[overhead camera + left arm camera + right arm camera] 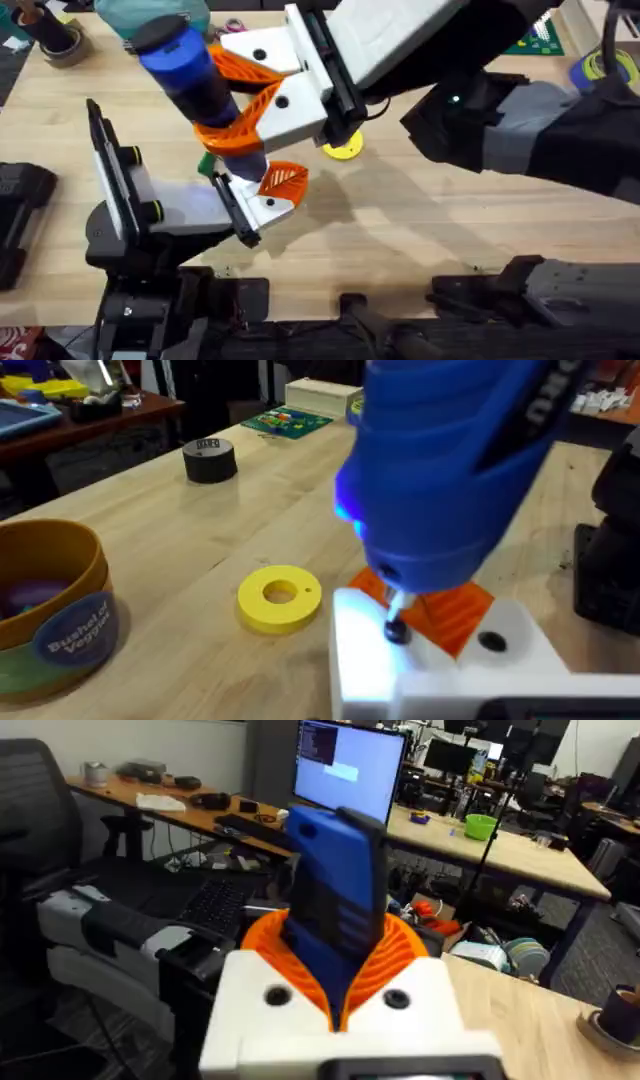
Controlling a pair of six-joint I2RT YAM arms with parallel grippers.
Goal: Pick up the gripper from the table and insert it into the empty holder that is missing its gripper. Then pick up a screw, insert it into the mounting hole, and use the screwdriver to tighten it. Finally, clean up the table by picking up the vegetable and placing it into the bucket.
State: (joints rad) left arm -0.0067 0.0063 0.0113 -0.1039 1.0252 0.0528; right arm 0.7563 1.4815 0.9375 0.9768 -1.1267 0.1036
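The blue electric screwdriver (195,85) is clamped between the orange ribbed pads (232,135) of the right gripper (248,100), its long axis tilted steeply, tip down. In the left wrist view the thin metal tip (396,622) is seated on a dark screw (397,632) in the white holder (400,660), just beside the orange gripper (450,610) (already inserted, it appears). The holder belongs to the left gripper (265,195), whose opening cannot be judged. Just beyond lies a yellow ring (279,597); the bucket (50,610) stands toward the table's (420,220) left edge.
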